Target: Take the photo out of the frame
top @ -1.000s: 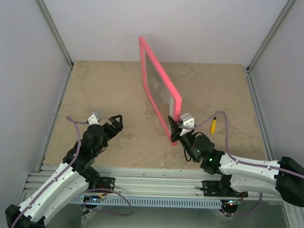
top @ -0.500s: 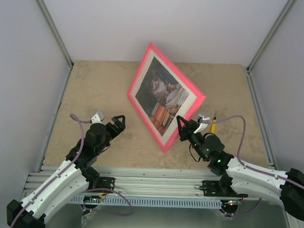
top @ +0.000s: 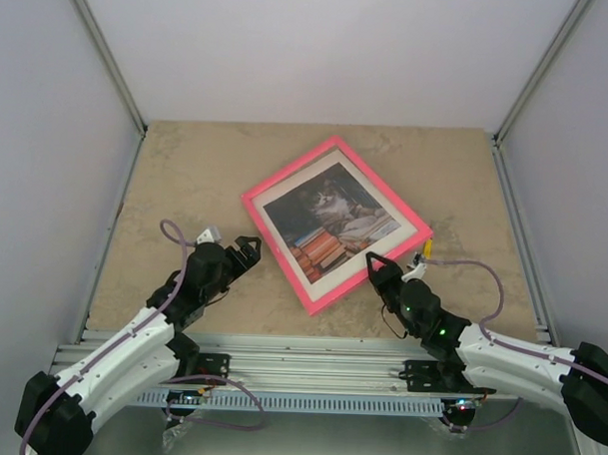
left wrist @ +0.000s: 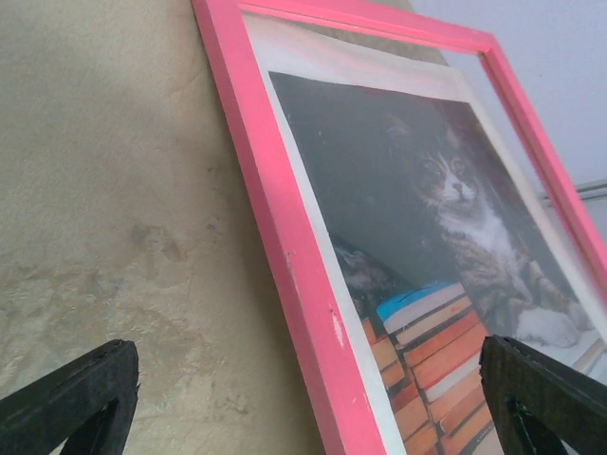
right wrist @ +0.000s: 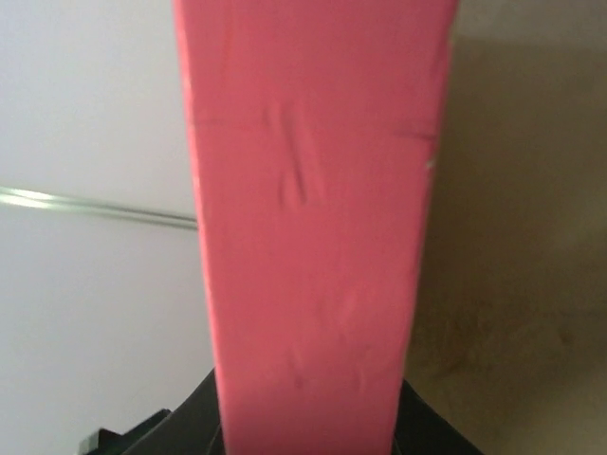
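The pink frame (top: pixel 290 167) lies face up and skewed in the middle of the table, its near right edge held a little off the surface. The photo (top: pixel 329 223), a tabby cat over orange and blue books, is inside it behind a white border. My right gripper (top: pixel 375 262) is shut on the frame's near right edge; in the right wrist view that pink edge (right wrist: pixel 308 218) fills the picture between the dark fingers (right wrist: pixel 180 431). My left gripper (top: pixel 248 251) stands open just left of the frame's near left edge (left wrist: pixel 275 218), touching nothing, with the photo (left wrist: pixel 446 218) in close view.
The beige table (top: pixel 186 183) is walled by pale panels at the back and both sides. A metal rail (top: pixel 310 353) runs along the near edge by the arm bases. A yellow pen-like tool lies on the table beyond the right wrist.
The frame stood on edge a second ago; it has swung down to lie face up. My right gripper came down with it. The left gripper edged slightly toward the frame.
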{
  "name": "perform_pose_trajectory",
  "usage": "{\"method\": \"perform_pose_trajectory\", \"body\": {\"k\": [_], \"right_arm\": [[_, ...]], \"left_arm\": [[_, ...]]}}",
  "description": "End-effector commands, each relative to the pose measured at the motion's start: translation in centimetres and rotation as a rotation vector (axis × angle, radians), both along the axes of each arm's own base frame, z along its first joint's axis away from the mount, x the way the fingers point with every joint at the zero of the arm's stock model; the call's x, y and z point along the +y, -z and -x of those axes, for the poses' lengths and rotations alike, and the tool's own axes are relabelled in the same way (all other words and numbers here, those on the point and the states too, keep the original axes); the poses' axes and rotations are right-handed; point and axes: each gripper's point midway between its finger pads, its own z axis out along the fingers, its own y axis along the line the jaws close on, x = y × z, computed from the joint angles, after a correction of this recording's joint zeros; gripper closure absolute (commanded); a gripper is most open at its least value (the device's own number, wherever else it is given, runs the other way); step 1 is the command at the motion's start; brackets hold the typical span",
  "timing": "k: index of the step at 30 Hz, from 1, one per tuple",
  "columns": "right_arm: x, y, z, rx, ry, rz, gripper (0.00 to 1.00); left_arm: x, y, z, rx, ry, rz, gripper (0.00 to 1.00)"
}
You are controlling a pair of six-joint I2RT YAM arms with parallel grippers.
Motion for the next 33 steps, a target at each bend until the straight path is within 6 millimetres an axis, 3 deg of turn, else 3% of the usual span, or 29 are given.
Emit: {"method": "perform_pose_trajectory", "body": {"k": [1, 5, 20, 26, 33], "right_arm": [[-2.5, 5.6, 0.5, 0.222, 0.128, 0.039, 0.99], [-3.2, 7.6, 1.1, 0.325, 0.175, 0.021, 1.00], [-2.8, 10.6, 2.3, 0.494, 0.175, 0.040, 0.97], [-2.3, 11.6, 2.9, 0.545, 0.148, 0.056, 0.93], [-2.1, 12.5, 3.7, 0.604, 0.127, 0.083, 0.81]], "left_arm": [[-0.7, 0.6, -0.3, 0.010, 0.016, 0.028, 0.00], [-1.3, 1.5, -0.4, 0.040, 0.038, 0.027, 0.00], [-4.0, 5.0, -1.0, 0.135, 0.104, 0.103, 0.02], [-5.7, 6.4, -1.8, 0.170, 0.131, 0.156, 0.09], [-6.7, 7.7, -2.4, 0.204, 0.150, 0.174, 0.29]]}}
